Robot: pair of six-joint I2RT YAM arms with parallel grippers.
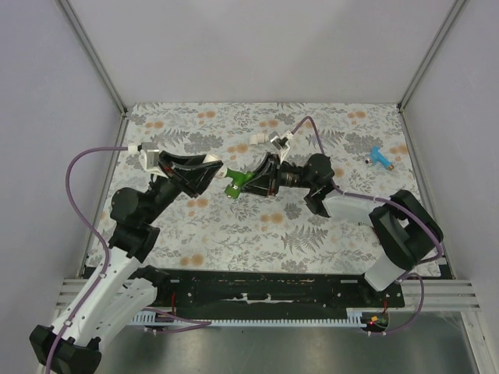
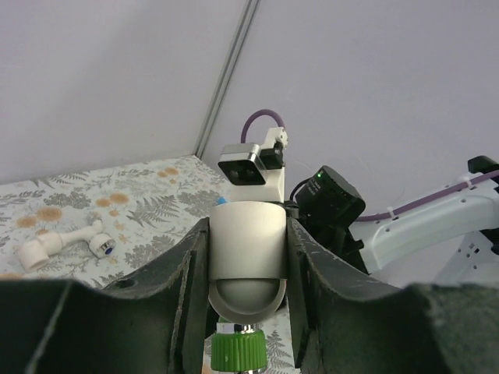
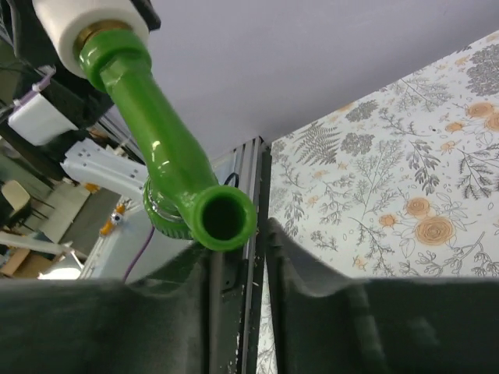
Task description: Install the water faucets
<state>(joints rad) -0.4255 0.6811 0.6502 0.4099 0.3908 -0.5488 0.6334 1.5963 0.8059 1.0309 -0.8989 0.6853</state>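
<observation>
I saw the green faucet [image 1: 235,185] raised over mid-table, spout glossy and open-mouthed, its threaded end meeting a white fitting [image 2: 249,249]. The blue faucet [image 1: 380,158] lay far right.

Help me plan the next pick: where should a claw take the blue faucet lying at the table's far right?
I would grip the blue faucet across its middle, where its arms meet, coming down from above. It lies flat on the table, apart from everything else, with bare surface on both sides. Spout and handle are too small to tell apart.
</observation>
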